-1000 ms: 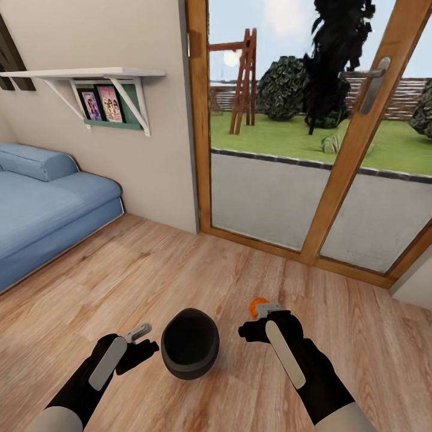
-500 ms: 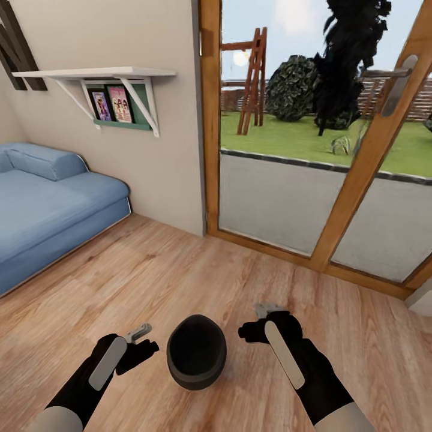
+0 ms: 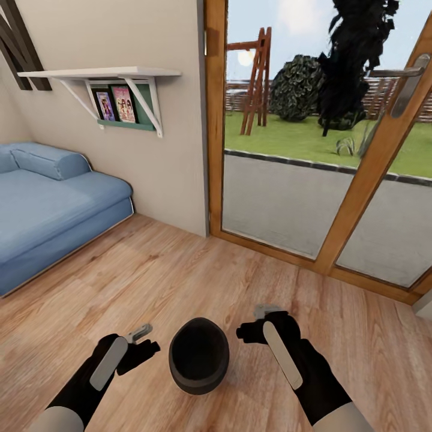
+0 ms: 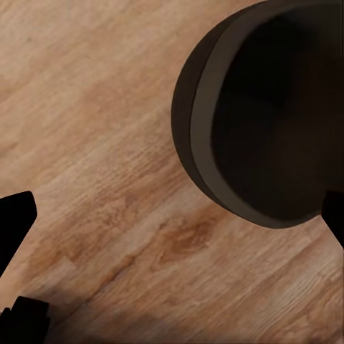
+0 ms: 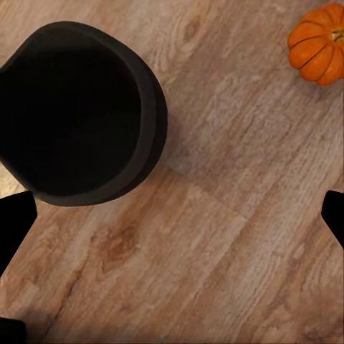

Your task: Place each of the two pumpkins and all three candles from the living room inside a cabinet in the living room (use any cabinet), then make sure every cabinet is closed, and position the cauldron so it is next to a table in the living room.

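The cauldron (image 3: 198,355), a dark round pot with an open mouth, stands on the wooden floor between my two hands. My left gripper (image 3: 146,339) hovers just left of it, open and empty; in the left wrist view the cauldron (image 4: 265,115) lies ahead of the spread fingertips (image 4: 16,215). My right gripper (image 3: 252,322) hangs just right of the pot, open and empty. In the right wrist view the cauldron (image 5: 75,111) sits to one side and a small orange ribbed pumpkin (image 5: 321,43) lies on the floor beyond, apart from the fingertips (image 5: 14,215). The candles and the cabinet are out of view.
A blue sofa (image 3: 48,204) stands along the left wall. Above it hangs a white wall shelf (image 3: 102,73) with books. A wood-framed glass door (image 3: 360,180) to the garden fills the far right. Wooden floor (image 3: 150,270) stretches ahead.
The whole picture has shifted right, so the camera has turned left a little. The pumpkin seen by the right gripper a second ago is now behind it in the head view. Both arms hold their pose.
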